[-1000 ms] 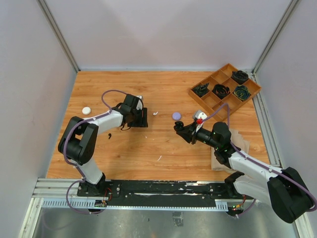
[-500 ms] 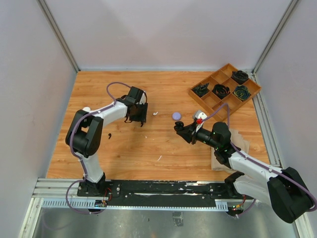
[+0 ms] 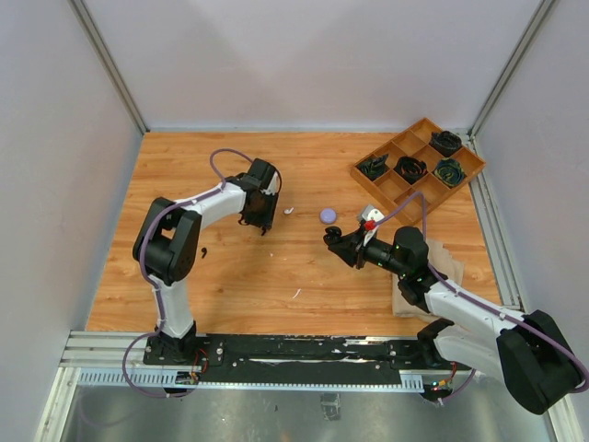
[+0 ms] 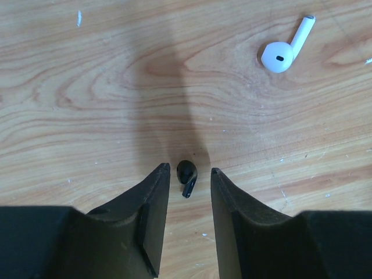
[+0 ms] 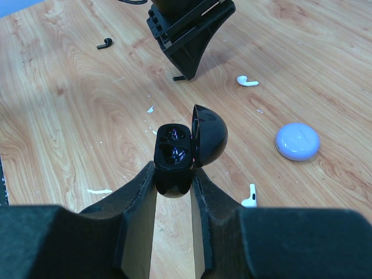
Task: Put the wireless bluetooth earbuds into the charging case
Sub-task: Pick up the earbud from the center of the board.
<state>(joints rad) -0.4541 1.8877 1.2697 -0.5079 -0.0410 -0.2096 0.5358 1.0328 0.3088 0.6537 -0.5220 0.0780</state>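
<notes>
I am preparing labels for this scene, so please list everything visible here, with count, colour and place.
black earbuds: two, black, one inside left claw, other loose on table
white earbuds: two, white, loose on table
charging case: one, black, lid open, in right claw
round case: one, lavender, on table
tray: one, brown, far right corner, holding black cables
left claw: one, black, open around black earbud
right claw: one, black, shut on charging case
</notes>
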